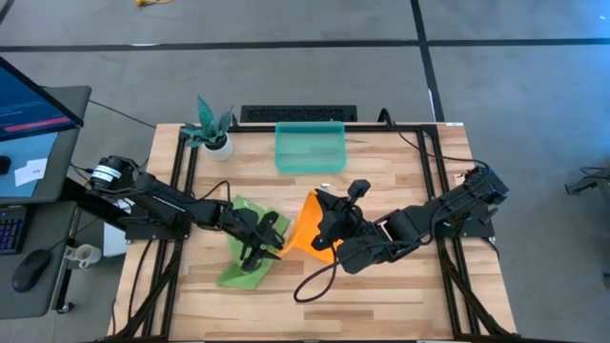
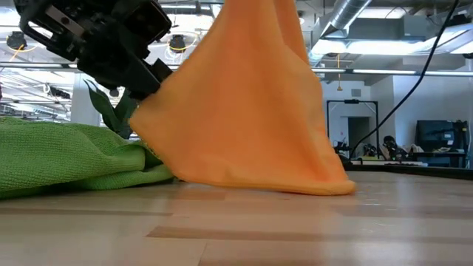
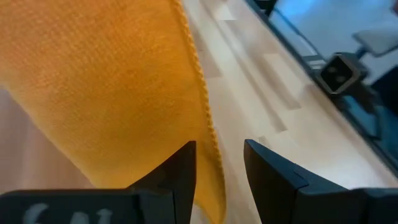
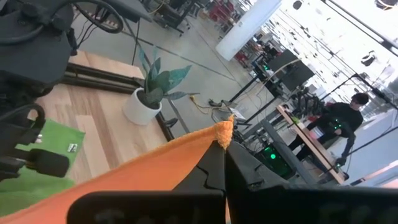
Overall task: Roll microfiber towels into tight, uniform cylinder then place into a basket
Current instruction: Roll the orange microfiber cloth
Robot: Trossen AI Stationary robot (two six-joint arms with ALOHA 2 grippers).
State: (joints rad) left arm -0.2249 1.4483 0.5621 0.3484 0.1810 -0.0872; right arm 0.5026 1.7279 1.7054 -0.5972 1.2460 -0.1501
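Note:
The orange-yellow towel hangs near the table's middle with its lower edge on the wood. My right gripper is shut on its top corner. My left gripper is open beside the towel's left side, and the towel's hemmed edge runs between its fingers. The lime green towel lies crumpled on the table under the left arm. The teal basket stands at the far middle, apart from both grippers. My right gripper pinches the orange-yellow towel's corner between its two shut fingers. The fingers reach in nearly level from the table's right side. The cloth hangs below them in a broad drape, its bottom resting on the table. My left gripper has the hemmed edge between its open fingers; I cannot tell whether they touch it.
A small white pot with a teal plant stands at the far left, next to the basket. A black cable loops over the near part of the table. Bare wood lies toward the near edge and the right.

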